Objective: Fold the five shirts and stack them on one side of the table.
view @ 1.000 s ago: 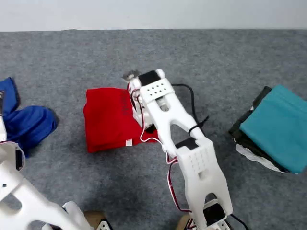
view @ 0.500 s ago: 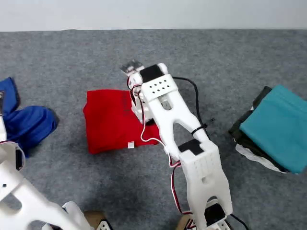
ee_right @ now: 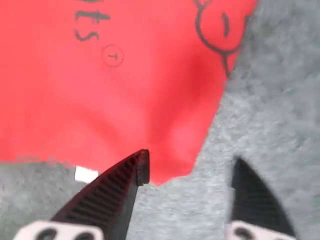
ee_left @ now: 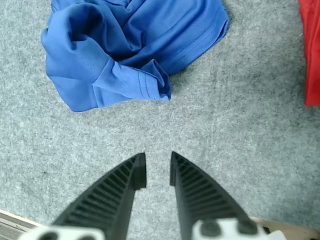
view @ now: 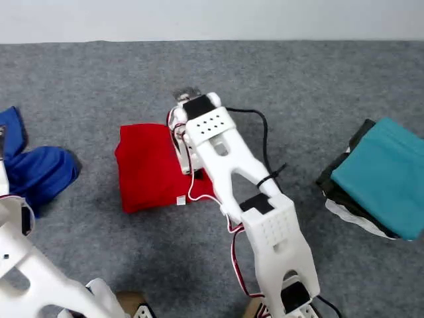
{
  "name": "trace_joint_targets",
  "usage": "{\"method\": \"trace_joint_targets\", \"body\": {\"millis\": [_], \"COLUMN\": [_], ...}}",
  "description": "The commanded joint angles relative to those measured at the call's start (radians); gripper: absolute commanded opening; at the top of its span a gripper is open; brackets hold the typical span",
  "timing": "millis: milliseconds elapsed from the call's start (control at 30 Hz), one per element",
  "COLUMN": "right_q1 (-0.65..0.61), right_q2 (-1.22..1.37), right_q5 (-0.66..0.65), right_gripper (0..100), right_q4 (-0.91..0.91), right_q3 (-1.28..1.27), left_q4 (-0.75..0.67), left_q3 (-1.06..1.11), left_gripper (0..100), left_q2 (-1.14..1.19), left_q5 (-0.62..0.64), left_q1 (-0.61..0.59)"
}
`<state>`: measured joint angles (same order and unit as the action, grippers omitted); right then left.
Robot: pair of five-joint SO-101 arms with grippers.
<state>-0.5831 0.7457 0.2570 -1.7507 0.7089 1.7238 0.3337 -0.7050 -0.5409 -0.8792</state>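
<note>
The red shirt (view: 149,169) lies folded into a flat rectangle on the grey table (view: 298,86), its printed side up. It looks finished and ready to be carried off.

The right pincer (ee_right: 191,165) hangs over the red shirt's edge with its jaws wide apart and nothing between them. One jaw is above the cloth and the other above bare table just beside it. That straddle suits a pinch on the folded edge, so the bundle could be lifted whole without opening.

Well apart from the red shirt, on the right arm's side, a stack (view: 344,189) of folded shirts sits with a teal shirt (view: 384,175) on top. It is probably the chosen pile, so the red one likely belongs there.

On the red shirt's opposite side, apart from it, a blue shirt (ee_left: 130,45) lies crumpled and unfolded. The left pincer (ee_left: 157,162) hovers near it over bare table, jaws a narrow gap apart and empty, seemingly waiting its turn.
</note>
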Motion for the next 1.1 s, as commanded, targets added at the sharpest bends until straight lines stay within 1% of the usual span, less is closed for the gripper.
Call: {"method": "trace_joint_targets", "body": {"millis": [0, 233, 367, 433, 500, 667, 833, 933, 1067], "right_q1": [-0.030, -0.056, -0.062, -0.065, -0.067, -0.061, -0.056, 0.005, 0.125], "right_q2": [0.019, 0.116, 0.183, 0.200, 0.211, 0.206, 0.202, 0.150, 0.035], "right_q5": [0.058, 0.061, 0.063, 0.060, 0.043, -0.106, -0.143, -0.149, -0.285], "right_gripper": [33.6, 33.6, 32.4, 26.6, 18.2, 1.4, 1.0, 1.0, 1.0], "right_q4": [0.016, 0.128, 0.120, 0.096, 0.082, 0.041, -0.047, -0.045, -0.047], "right_q3": [0.054, 0.054, 0.054, 0.054, 0.054, 0.054, 0.049, 0.031, -0.017], "left_q4": [-0.008, -0.008, -0.008, -0.008, -0.008, -0.008, -0.012, -0.012, -0.014], "left_q3": [-0.002, -0.002, -0.002, -0.002, -0.002, -0.002, -0.002, -0.002, -0.004], "left_gripper": [9, 9, 9, 9, 9, 9, 9, 9, 9], "left_q2": [-0.020, -0.020, -0.020, -0.018, -0.015, -0.015, -0.015, -0.015, -0.015], "left_q5": [-0.011, -0.011, -0.011, -0.011, -0.011, -0.011, -0.011, -0.011, -0.011], "left_q1": [0.000, 0.000, 0.000, 0.000, 0.000, 0.000, 0.000, 0.000, 0.000]}}
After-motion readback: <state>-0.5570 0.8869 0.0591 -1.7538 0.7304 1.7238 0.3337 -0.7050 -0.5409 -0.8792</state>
